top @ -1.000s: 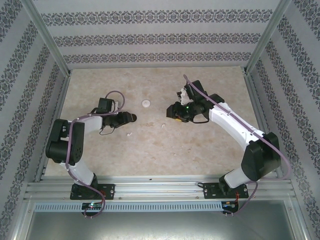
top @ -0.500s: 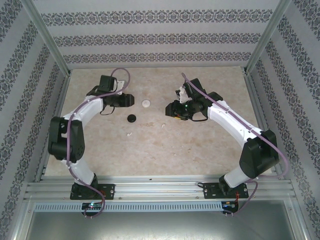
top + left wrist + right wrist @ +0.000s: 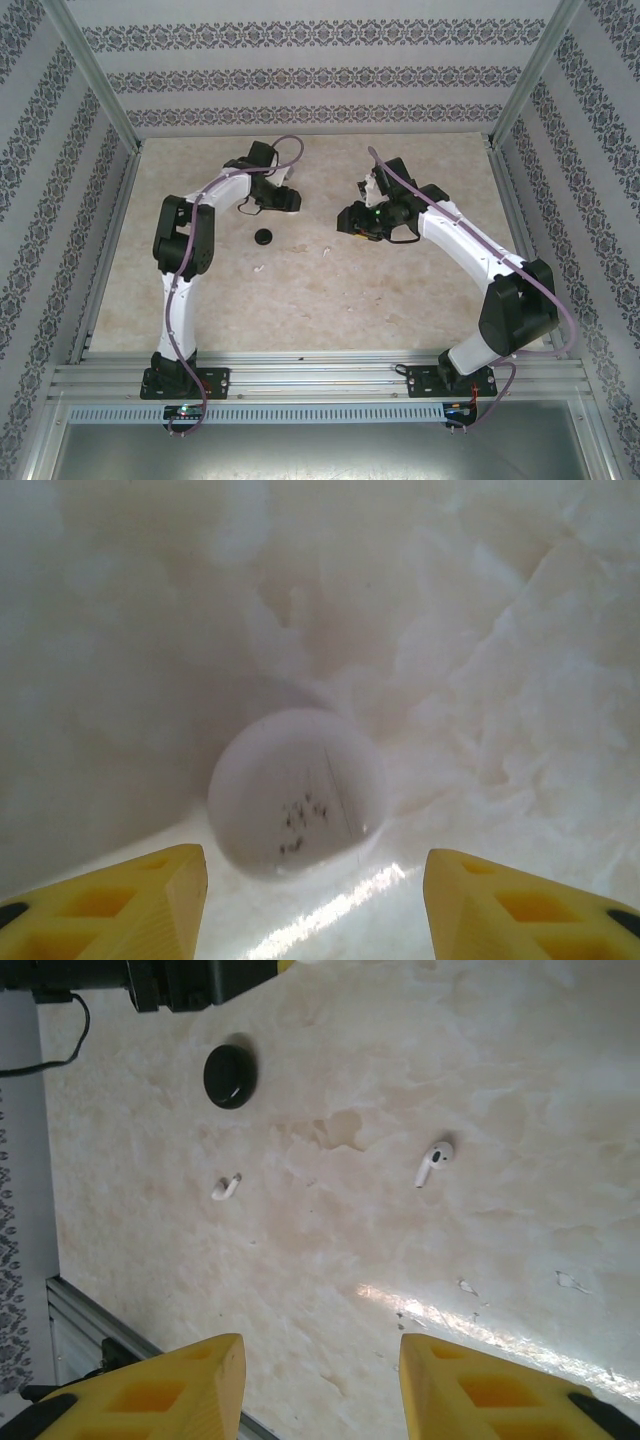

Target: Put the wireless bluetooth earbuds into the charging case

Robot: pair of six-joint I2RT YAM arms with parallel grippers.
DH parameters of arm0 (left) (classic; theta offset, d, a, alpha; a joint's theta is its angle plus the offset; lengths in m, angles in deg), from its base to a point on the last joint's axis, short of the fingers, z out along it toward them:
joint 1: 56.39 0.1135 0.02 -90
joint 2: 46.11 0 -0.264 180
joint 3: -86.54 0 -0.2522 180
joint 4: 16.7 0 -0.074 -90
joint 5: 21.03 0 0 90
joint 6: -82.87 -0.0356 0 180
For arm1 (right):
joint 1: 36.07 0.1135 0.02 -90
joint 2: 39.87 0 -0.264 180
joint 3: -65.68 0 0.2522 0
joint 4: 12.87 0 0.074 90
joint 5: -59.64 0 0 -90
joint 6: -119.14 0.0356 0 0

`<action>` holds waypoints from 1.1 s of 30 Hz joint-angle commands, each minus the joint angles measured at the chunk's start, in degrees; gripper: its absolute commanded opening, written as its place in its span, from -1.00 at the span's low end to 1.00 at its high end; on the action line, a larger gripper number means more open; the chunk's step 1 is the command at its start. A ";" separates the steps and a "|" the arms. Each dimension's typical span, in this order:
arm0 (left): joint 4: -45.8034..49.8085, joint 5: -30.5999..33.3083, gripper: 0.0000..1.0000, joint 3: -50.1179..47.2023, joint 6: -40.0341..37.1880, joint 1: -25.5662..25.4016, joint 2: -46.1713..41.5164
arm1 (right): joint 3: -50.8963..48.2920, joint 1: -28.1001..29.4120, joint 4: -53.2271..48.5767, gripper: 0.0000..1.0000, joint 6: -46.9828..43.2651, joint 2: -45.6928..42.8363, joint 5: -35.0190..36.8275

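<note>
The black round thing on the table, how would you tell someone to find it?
Start at the beige marbled table and find the left gripper near the back. The black disc lies just in front of it, toward the arm bases. It is the one dark, flat, round piece; the white earbuds nearby are tiny and stemmed.

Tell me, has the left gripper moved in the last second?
Yes. The left gripper left the black disc, which stayed put, and moved farther back and rightward; it now hangs over the white disc.
</note>
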 commanded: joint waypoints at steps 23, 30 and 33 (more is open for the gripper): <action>-3.15 -6.16 0.03 0.03 4.07 -1.85 1.95 | -5.02 -0.70 1.06 -0.11 0.64 -3.85 0.15; -11.98 -6.56 0.00 -15.37 9.83 -2.35 -6.39 | -6.15 -0.14 1.34 -0.10 1.09 -4.61 0.40; -13.82 -6.14 0.00 -20.19 10.90 -3.63 -9.56 | -6.48 0.39 1.79 -0.11 1.43 -4.62 0.64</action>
